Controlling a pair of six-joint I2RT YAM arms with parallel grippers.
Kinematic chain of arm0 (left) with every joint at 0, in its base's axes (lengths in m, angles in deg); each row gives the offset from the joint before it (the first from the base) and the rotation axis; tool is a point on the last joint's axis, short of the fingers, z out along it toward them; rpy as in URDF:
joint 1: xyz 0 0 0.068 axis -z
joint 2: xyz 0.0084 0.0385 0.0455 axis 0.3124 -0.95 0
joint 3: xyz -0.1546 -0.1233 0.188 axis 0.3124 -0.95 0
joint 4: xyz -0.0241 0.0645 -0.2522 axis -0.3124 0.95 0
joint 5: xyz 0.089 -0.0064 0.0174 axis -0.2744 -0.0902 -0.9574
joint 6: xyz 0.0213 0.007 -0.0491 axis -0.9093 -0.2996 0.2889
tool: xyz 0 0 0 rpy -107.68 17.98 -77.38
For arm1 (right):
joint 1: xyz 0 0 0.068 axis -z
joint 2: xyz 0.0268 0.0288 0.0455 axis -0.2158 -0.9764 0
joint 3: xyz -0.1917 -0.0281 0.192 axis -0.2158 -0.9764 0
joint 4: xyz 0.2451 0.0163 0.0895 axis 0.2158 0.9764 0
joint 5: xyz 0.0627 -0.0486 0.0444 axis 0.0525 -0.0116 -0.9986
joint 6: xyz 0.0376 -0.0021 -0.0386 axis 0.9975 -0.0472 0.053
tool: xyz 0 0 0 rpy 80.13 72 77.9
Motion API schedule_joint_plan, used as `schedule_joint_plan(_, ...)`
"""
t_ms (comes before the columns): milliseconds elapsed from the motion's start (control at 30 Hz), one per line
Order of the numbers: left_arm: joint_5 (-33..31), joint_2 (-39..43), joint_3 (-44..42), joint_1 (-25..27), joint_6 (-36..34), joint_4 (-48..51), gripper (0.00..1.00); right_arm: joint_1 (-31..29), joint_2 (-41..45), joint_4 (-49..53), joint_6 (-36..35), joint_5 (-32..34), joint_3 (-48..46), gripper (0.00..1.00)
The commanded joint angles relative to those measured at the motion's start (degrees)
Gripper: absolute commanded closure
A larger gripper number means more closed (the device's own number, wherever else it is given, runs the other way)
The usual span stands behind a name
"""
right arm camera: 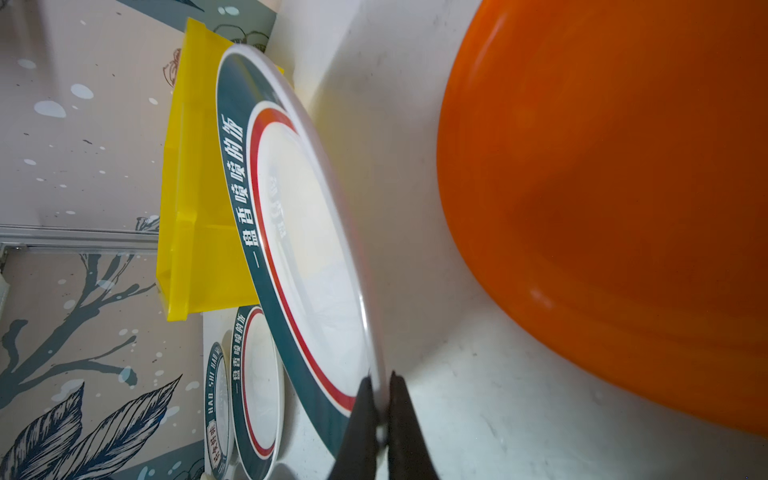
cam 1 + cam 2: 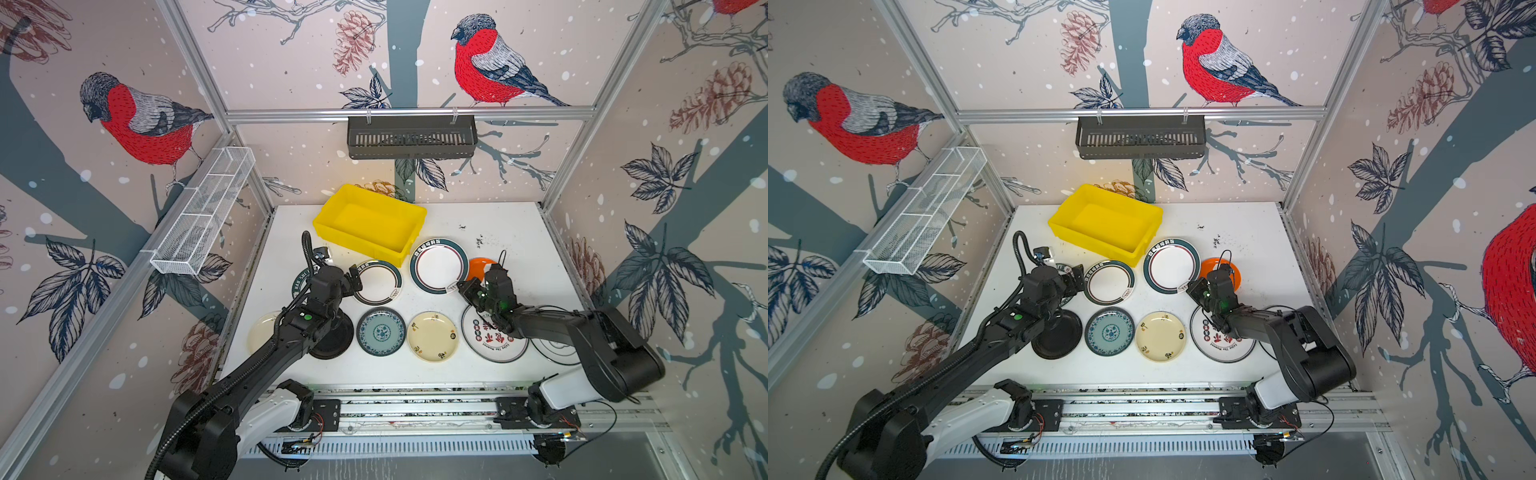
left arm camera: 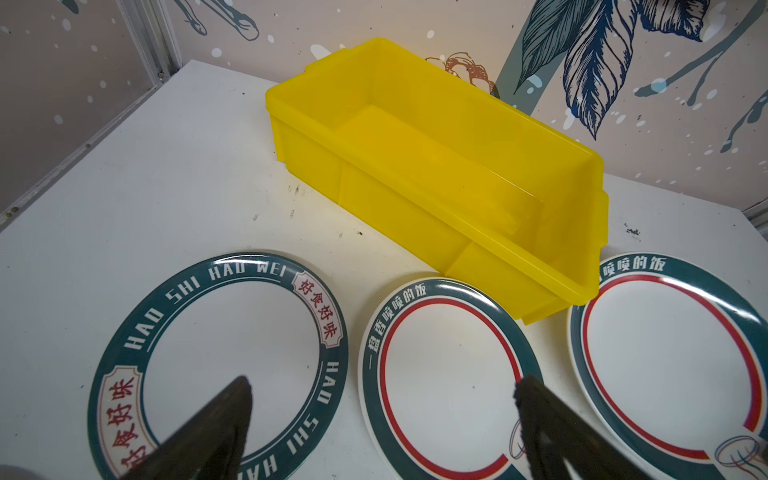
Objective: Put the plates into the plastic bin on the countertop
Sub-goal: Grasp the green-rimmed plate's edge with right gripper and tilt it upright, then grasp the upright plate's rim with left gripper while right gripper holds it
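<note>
The grasp is in hand: the right gripper (image 1: 380,388) is pinched tight on the near rim of the large teal-rimmed plate (image 2: 438,266). That plate is held tilted just above the countertop (image 2: 519,232) at centre frame in both top views, just beside the lower right corner of the empty yellow bin (image 2: 361,243). The left gripper (image 3: 382,386) hangs spread wide over the lettered plates (image 3: 232,332), holding nothing. The next move likely calls for lifting the plate above the bin's rim, then carrying it up-left.

plate (image 3: 226,353) rim, "hao shi hao wei"
</note>
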Motion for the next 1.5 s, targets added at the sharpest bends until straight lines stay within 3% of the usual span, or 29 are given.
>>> schedule_joint_plan(0, 1.8, -0.7, 0.5, 0.0, 0.9, -1.7, 0.02, 0.0, 4.3, 3.6, -2.3, 6.3, 0.7, 1.00)
schedule_joint_plan(167, 12.2, -0.7, 1.3, 0.1, 1.3, -4.8, 0.02, 0.8, 8.6, 12.0, -1.9, 8.7, 3.6, 1.00)
schedule_joint_plan(300, 19.2, -1.1, 0.5, 0.3, 4.6, -11.1, 0.03, 2.0, 10.8, 12.6, -1.5, 5.8, 3.8, 1.00)
schedule_joint_plan(533, 20.4, -4.2, 2.5, 2.1, 5.4, -13.7, 0.06, 2.9, 14.1, 13.6, -1.1, 4.2, 3.5, 1.00)
schedule_joint_plan(700, 25.1, -9.4, 4.6, 3.0, 8.5, -16.2, 0.07, 3.0, 17.1, 12.4, -1.6, 1.9, 2.4, 1.00)
schedule_joint_plan(900, 29.1, -15.3, 6.6, 4.7, 11.3, -21.9, 0.09, 3.7, 17.5, 8.7, -1.3, -4.3, 1.4, 1.00)
schedule_joint_plan(1067, 32.4, -21.9, 13.2, 5.7, 15.0, -19.0, 0.20, 3.8, 17.2, 9.4, -2.3, -7.6, 2.7, 1.00)
schedule_joint_plan(1267, 37.4, -26.5, 14.6, 6.6, 19.0, -25.1, 0.37, 4.0, 18.7, 8.7, -2.6, -9.5, 2.4, 1.00)
schedule_joint_plan(1467, 37.9, -28.8, 16.4, 7.8, 18.8, -25.9, 0.38, 4.1, 18.8, 7.7, -3.9, -12.9, 3.1, 1.00)
